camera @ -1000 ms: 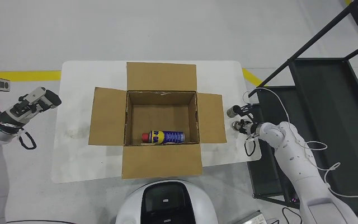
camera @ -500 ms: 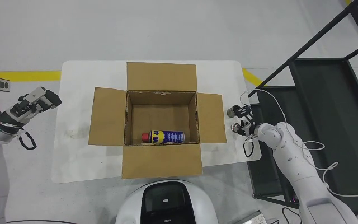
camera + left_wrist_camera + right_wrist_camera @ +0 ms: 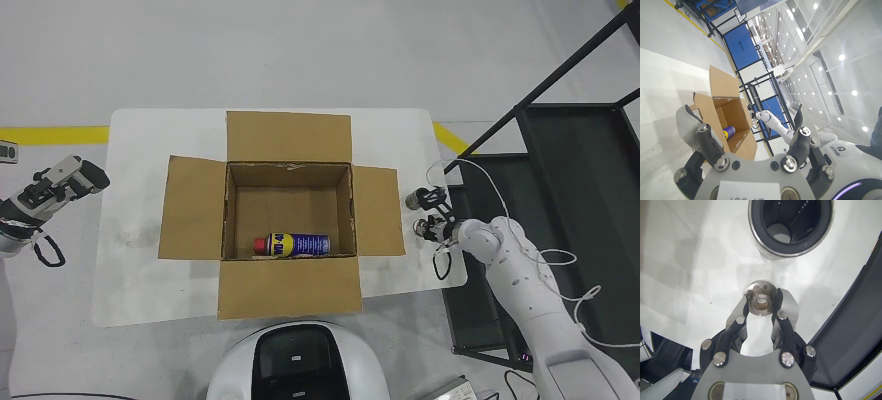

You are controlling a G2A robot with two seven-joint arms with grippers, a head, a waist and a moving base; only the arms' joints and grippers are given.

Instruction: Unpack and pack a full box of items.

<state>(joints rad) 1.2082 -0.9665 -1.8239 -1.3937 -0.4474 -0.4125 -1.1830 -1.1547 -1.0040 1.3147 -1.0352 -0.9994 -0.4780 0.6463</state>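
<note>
Four flaps lie folded outward on the cardboard box, which sits open at the middle of the white table in the top view. One spray can lies on its side on the box floor, against the wall nearest the robot. The left gripper hangs well away from the box's left flap, off the table edge. The right gripper is just beyond the box's right flap, with a metal cylinder standing beside that flap.

From the left wrist view, the left gripper has its fingers spread wide with nothing between them. The box lies ahead of it, the spray can showing blue and yellow inside. The right gripper is on the box's far side.

From the right wrist view, the right gripper has its fingers pressed on both sides of a small flanged metal bushing, close to the table surface. The hollow metal cylinder stands upright on the table just past it.
</note>
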